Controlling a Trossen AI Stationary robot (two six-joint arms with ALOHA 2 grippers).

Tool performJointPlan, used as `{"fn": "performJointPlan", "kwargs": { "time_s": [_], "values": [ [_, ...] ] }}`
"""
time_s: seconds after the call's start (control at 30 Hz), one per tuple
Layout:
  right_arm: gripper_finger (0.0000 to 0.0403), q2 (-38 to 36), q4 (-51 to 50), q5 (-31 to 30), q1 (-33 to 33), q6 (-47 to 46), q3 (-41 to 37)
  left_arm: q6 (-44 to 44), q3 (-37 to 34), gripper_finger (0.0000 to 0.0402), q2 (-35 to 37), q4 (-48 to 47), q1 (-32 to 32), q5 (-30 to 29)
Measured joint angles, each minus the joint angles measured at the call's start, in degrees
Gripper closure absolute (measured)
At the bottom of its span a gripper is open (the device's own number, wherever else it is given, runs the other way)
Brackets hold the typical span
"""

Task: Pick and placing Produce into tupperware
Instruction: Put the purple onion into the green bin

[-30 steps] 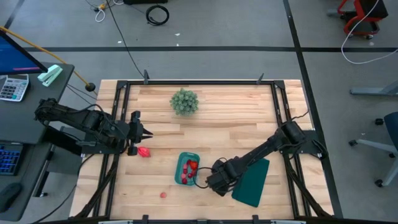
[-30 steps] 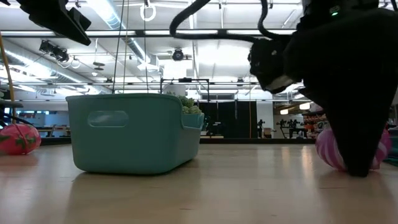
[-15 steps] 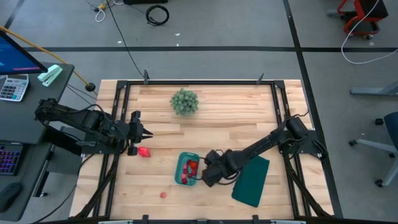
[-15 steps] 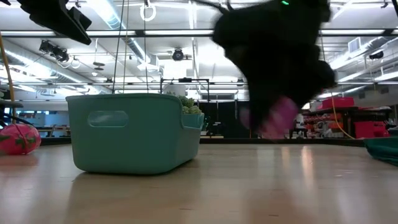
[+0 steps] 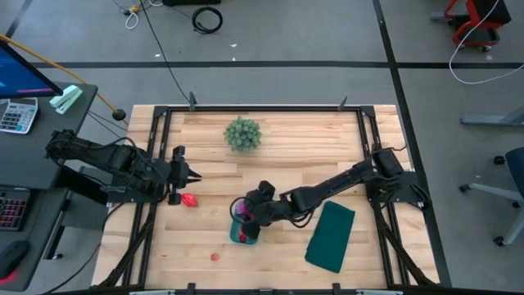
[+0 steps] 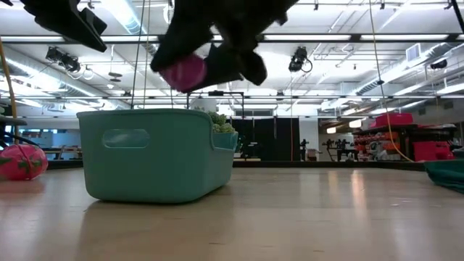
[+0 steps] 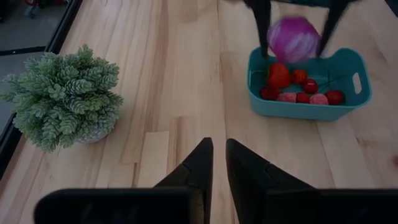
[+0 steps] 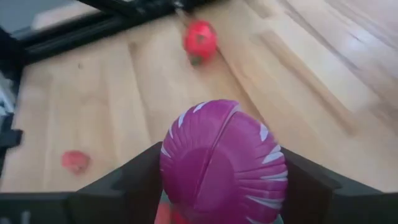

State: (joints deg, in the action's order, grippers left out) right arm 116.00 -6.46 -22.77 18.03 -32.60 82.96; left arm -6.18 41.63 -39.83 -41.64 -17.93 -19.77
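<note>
Right hand (image 8: 221, 186) grips purple round produce (image 8: 222, 163) above teal tupperware (image 7: 309, 111), frame centre. Left hand (image 7: 216, 163) closed, empty, left bench (image 5: 303, 156) edge.

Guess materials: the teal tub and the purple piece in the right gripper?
Teal tub: looks like moulded plastic, matte, with rounded corners and a moulded handle slot. Purple piece in the right gripper: probably smooth plastic or rubber; soft sheen, white painted stripes.
</note>
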Motion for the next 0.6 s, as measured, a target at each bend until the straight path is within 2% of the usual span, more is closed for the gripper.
{"fn": "performJointPlan", "kwargs": {
  "time_s": [0.17, 0.23, 0.47, 0.6],
  "values": [
    [0.0137, 2.41, -0.48, 4.21, -1.16, 0.73, 0.0, 0.02, 0.0, 0.0348, -1.1, 0.05, 0.0, -0.03],
    [0.0137, 2.33, -3.58, 3.9, -1.2, -0.22, -0.02, 0.53, -0.02, 0.0351, -2.15, -0.05, 0.0, -0.06],
    [0.0131, 2.16, -4.24, 4.29, -1.96, -0.82, -0.02, 0.85, 0.0, 0.0355, -5.58, 0.07, 0.13, -0.15],
    [0.0117, 2.13, -4.46, 7.41, -2.72, -2.48, -0.02, 0.77, 0.0, 0.0345, -7.42, -0.69, 0.09, 0.1]
  ]
}}
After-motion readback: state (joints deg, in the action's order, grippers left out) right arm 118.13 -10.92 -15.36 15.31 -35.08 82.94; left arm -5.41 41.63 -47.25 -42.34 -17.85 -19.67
